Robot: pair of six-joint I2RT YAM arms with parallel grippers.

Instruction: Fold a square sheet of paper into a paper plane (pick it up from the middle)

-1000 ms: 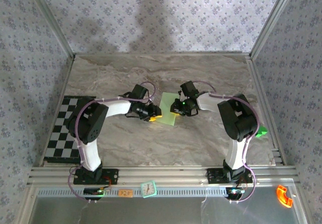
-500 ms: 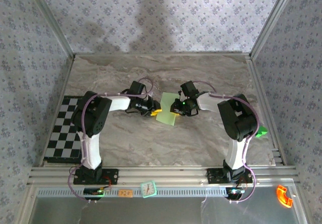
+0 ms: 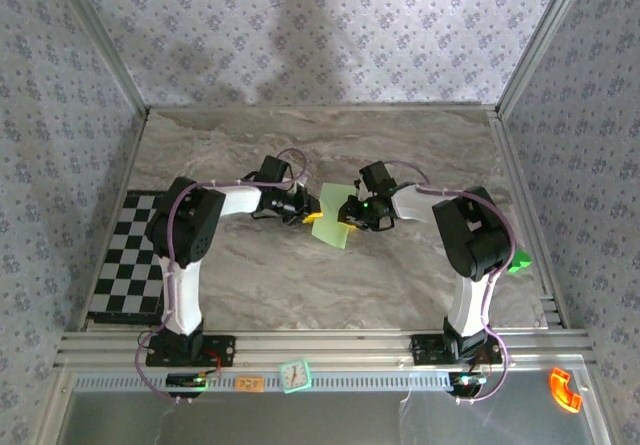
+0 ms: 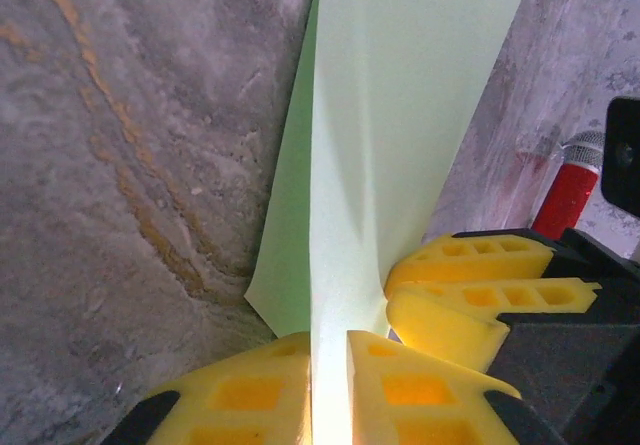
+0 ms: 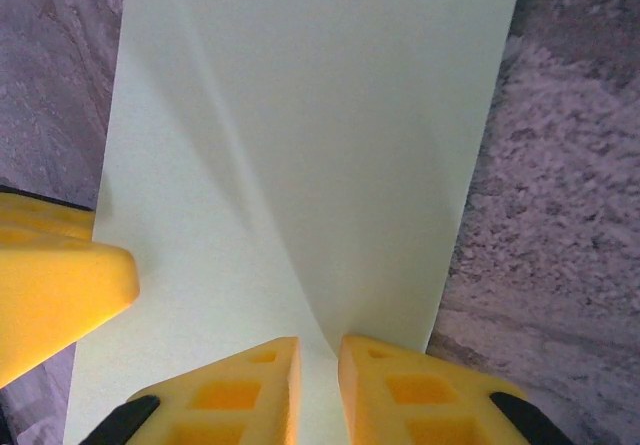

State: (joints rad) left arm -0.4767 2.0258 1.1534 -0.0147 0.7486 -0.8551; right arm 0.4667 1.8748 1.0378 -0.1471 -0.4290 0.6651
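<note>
Marbled desk point(image 3: 420, 145) underneath. Left tool point(image 4: 330, 343) has swung in within the last second, now closing on one edge of the square sheet of paper point(image 4: 400, 115). Right tool point(image 5: 318, 345) stays open over the opposite side. The sheet seems raised mid-desk (one edge up), so folding can begin.

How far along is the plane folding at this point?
Done: one edge of the sheet of paper is raised. In hand: the left gripper is closing on an edge of it, the right gripper is open over it, and it bends between them. Left: the plane's folds, since the sheet shows a bend but no pointed dart shape.
</note>
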